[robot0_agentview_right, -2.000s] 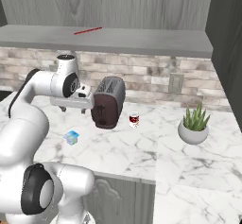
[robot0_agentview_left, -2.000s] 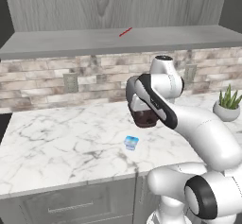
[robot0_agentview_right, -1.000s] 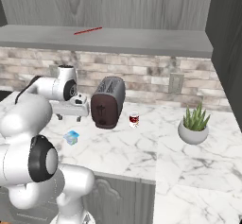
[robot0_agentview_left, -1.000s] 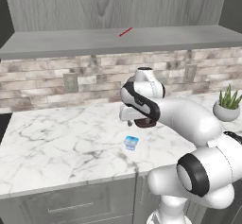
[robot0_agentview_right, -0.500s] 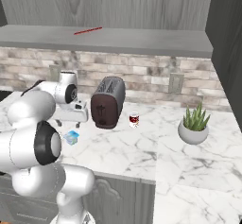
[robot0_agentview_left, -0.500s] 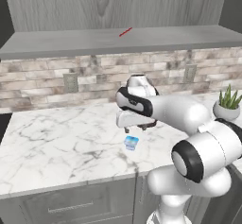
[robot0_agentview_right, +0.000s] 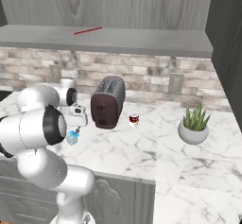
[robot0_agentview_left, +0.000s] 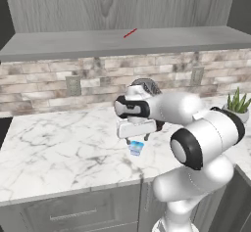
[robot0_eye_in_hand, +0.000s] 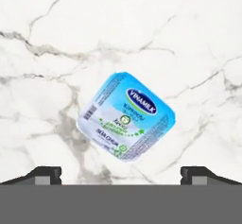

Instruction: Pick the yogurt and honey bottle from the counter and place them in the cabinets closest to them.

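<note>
White arm links fold low over the counter (robot0_agentview_left: 59, 148), and we see our wrist turned straight down so the gripper (robot0_agentview_left: 136, 140) hangs just above the yogurt (robot0_agentview_left: 136, 148). Our jaws stand wide apart and hold nothing; from the hand camera each fingertip (robot0_eye_in_hand: 45, 175) sits off to one side of the cup's blue-and-white lid. Nearby stands a dark toaster (robot0_agentview_right: 108, 103).

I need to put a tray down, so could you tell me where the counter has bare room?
The counter is bare left of the yogurt. Another patch lies in front of the toaster and can. It is crowded around the yogurt, under the gripper.
</note>
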You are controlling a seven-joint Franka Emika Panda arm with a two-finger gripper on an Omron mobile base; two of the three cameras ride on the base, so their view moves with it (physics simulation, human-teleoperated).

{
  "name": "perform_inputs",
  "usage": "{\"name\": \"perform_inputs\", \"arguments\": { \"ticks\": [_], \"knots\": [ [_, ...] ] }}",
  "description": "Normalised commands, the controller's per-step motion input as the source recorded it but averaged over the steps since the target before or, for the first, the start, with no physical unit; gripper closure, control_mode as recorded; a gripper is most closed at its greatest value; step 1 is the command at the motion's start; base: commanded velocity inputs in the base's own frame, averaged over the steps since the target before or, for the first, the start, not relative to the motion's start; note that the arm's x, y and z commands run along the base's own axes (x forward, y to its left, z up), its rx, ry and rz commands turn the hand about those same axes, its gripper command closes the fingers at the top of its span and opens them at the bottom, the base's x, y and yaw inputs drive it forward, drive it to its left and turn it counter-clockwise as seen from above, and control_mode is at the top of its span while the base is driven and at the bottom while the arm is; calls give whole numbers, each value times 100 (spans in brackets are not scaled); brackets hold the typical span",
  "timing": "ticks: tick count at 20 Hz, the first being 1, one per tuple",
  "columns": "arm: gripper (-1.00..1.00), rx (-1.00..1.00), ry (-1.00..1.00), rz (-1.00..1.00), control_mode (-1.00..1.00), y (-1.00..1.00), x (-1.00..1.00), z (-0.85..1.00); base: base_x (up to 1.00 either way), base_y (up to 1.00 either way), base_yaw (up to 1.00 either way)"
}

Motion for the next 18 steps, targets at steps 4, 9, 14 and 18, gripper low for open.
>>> {"name": "perform_inputs", "arguments": {
  "ticks": [4, 9, 14, 18],
  "knots": [
    [-100, -8, 2, 0, -100, 0, 20, -21, 0, 0, 0],
    [-100, -7, 0, 0, -100, 0, 15, -13, 0, 0, 0],
    [-100, -4, -2, 0, -100, 0, 1, -4, 0, 0, 0],
    [-100, 0, 0, 0, -100, 0, 0, 0, 0, 0, 0]
  ]
}}
